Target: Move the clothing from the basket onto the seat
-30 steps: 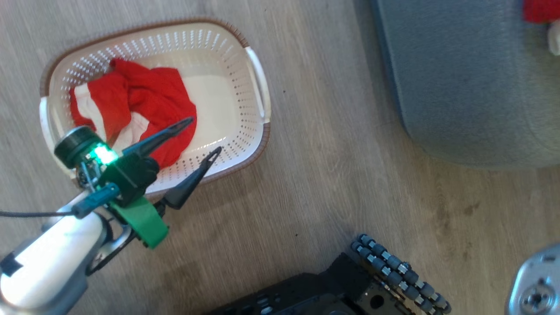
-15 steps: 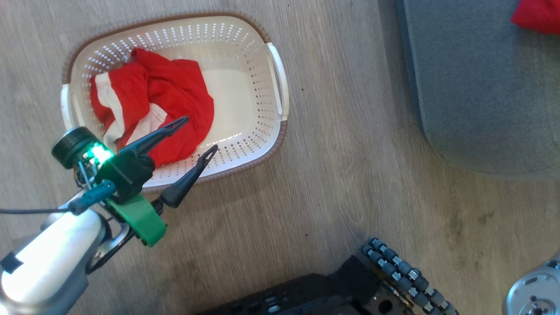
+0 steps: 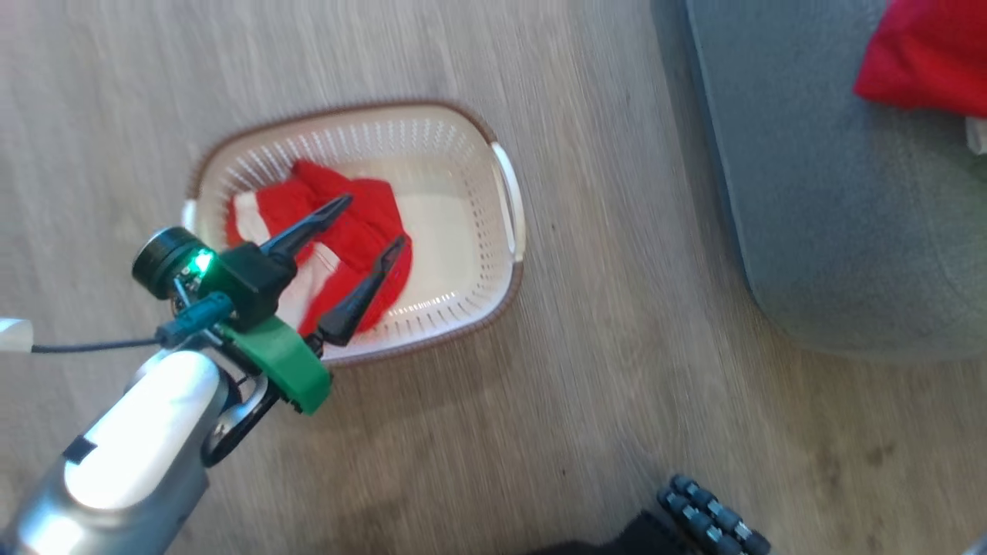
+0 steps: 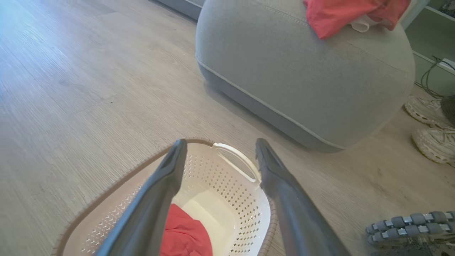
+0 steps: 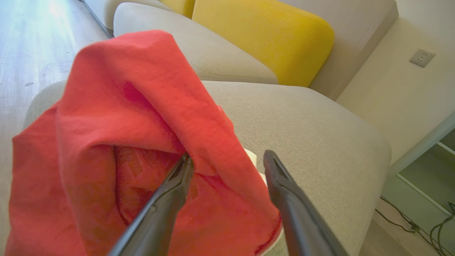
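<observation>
Head view: left gripper (image 3: 374, 222) hangs over the basket (image 3: 463, 154), jaws spread wide with nothing between them. Both fingers point across the red-and-white garment (image 3: 362, 204), which we find bunched in the basket's left half. The basket stands on the wood-look floor (image 3: 617, 385), well apart from the seat (image 3: 848, 231) to its right.

We note a second red garment (image 3: 925, 62) lying on top of the seat, towards the far right of the head view — a scrap of white shows at its lower edge.

Right wrist view: right gripper (image 5: 228, 156) sits just over that second garment, jaws spread apart and pinching nothing. One finger (image 5: 170, 199) has its tip against a fold of the red cloth; whether the other touches the hem we cannot tell. A yellow cushion (image 5: 263, 42) lies behind the seat.

Left wrist view: pale shoes (image 4: 430, 142) on the floor beside the seat — rest of scene as above
</observation>
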You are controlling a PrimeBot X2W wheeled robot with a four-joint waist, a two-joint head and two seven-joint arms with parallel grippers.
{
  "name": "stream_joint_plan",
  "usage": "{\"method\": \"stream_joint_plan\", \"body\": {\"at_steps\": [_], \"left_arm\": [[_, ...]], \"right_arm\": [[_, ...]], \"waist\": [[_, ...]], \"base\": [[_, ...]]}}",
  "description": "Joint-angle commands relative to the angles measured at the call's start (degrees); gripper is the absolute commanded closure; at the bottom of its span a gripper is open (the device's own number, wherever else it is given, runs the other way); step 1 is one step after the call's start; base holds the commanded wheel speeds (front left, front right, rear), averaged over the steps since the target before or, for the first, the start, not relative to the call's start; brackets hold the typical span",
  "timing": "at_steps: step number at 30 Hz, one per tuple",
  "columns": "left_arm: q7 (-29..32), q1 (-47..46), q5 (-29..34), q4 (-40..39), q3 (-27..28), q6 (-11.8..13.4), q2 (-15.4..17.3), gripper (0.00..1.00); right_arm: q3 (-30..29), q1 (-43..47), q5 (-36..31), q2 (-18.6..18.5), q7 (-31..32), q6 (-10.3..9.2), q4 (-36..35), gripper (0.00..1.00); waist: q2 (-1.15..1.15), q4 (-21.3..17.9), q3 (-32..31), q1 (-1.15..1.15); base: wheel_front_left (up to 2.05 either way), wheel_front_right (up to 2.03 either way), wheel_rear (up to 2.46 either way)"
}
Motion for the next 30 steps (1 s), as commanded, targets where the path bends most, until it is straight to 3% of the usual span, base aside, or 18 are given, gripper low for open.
{"method": "stream_joint_plan", "body": {"at_steps": [1,7,13,22,30], "left_arm": [[-0.5,0.7,-0.5,-0.7,2.8,-0.1,0.9,0.0],[-0.6,2.8,-1.0,4.1,7.4,-0.1,-2.3,0.0],[-0.6,4.9,-0.4,8.2,12.8,-0.1,-5.5,0.0],[-0.6,7.9,2.3,13.1,22.9,-0.1,-9.8,0.0],[-0.6,10.9,5.2,14.4,31.8,-0.1,-11.8,0.0]], "right_arm": [[1.0,1.4,0.8,-2.2,-0.7,-0.02,-1.5,0.0],[7.8,5.6,5.0,-3.7,-1.1,-0.02,-3.9,0.0],[13.3,10.3,5.6,-0.2,-1.1,-0.02,-9.7,0.0],[21.4,13.4,0.3,7.0,-1.1,-0.02,-14.5,0.0],[27.9,14.9,-0.2,8.6,0.0,-0.02,-14.0,0.0]], "waist": [[0.0,1.4,-3.0,0.01],[0.0,3.2,-8.7,0.01],[0.0,5.8,-14.0,0.01],[0.0,10.7,-20.3,0.01],[0.0,13.8,-23.2,0.01]], "base": [[0.0,0.0,0.0],[0.0,0.0,0.0],[0.0,0.0,0.0],[0.0,0.0,0.0],[0.0,0.0,0.0]]}}
